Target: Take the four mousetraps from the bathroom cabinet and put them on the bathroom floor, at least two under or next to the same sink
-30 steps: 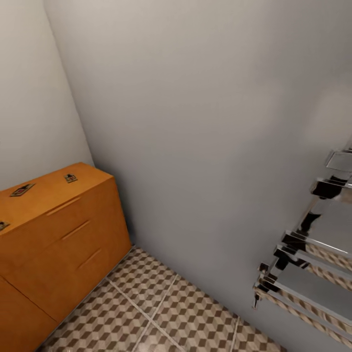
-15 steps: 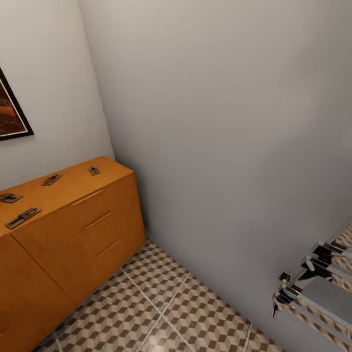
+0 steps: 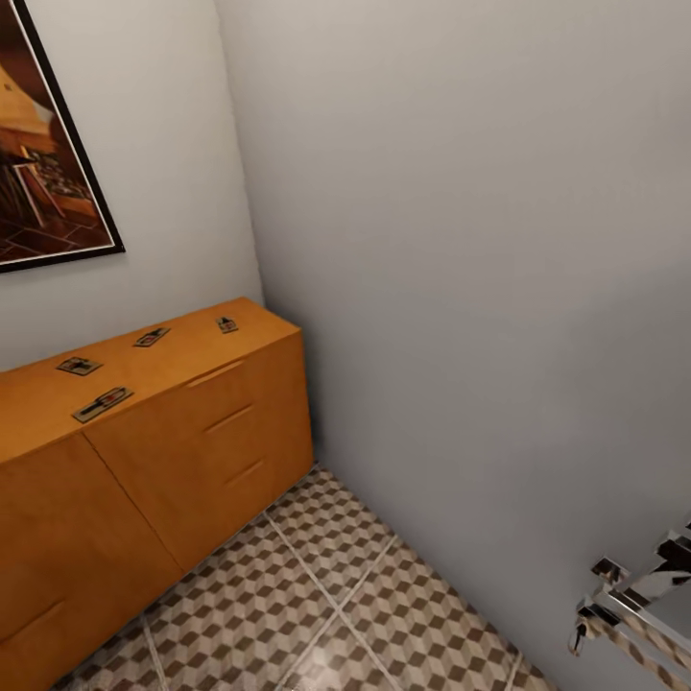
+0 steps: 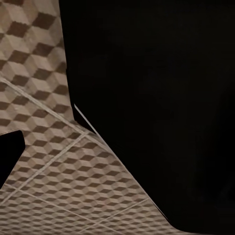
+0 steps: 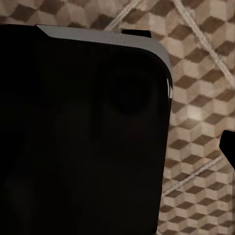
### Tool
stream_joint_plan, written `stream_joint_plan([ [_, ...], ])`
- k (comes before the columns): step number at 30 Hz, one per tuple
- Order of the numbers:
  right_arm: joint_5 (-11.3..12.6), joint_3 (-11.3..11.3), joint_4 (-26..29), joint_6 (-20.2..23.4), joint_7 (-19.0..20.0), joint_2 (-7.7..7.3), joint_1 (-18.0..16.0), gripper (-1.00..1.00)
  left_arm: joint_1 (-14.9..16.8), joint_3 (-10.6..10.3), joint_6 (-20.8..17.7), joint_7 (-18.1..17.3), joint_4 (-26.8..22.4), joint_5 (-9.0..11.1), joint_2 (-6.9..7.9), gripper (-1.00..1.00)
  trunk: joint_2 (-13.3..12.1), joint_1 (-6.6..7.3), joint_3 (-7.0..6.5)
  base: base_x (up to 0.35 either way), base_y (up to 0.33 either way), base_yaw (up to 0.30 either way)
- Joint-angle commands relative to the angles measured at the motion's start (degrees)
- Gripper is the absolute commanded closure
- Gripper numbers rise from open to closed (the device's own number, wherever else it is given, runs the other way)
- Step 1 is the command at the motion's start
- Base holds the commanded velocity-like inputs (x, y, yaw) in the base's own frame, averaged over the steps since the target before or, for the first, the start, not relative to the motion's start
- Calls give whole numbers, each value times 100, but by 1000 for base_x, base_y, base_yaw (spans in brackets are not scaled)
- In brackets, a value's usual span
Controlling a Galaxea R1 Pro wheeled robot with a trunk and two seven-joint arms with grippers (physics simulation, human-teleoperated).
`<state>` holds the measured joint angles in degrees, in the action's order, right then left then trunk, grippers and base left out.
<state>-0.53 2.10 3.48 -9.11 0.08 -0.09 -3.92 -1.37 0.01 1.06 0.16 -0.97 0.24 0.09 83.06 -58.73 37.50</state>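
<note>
Facing: orange cabinet (image 3: 144, 451) at my 9–10 o'clock.
Mousetraps: four (image 3: 103, 404) (image 3: 79, 365) (image 3: 152, 337) (image 3: 226, 324) lay on cabinet top.
Floor: cube tiles (image 3: 326, 614) at 6.
Grippers: I couldn't tell L or R state.

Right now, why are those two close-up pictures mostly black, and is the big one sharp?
Head view: evenly lit and sharp, mousetraps small but distinct on the cabinet. Both wrist views: a dark, unlit body blocks most of the frame, with patterned floor visible at the edges.

The robot's body (image 5: 83, 137) is a matte black housing with a rounded corner — a round recess sits in it. In the left wrist view, a black panel (image 4: 156, 107) has a thin pale edge line.
</note>
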Motion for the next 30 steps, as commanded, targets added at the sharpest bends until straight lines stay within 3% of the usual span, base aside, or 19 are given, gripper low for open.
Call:
stream_joint_plan([
  [1, -1, 19, -5, -20, 0, -5, -3, -100, -3, -2, 8, 2, -9, 2, 0, -100, 2, 0, 3, 0, 0, 221],
  [30, 0, 19, -5, -21, 0, -1, -3, -100, -3, -1, 8, 2, -9, 2, 2, -100, 2, 0, -61, 0, 0, 260],
])
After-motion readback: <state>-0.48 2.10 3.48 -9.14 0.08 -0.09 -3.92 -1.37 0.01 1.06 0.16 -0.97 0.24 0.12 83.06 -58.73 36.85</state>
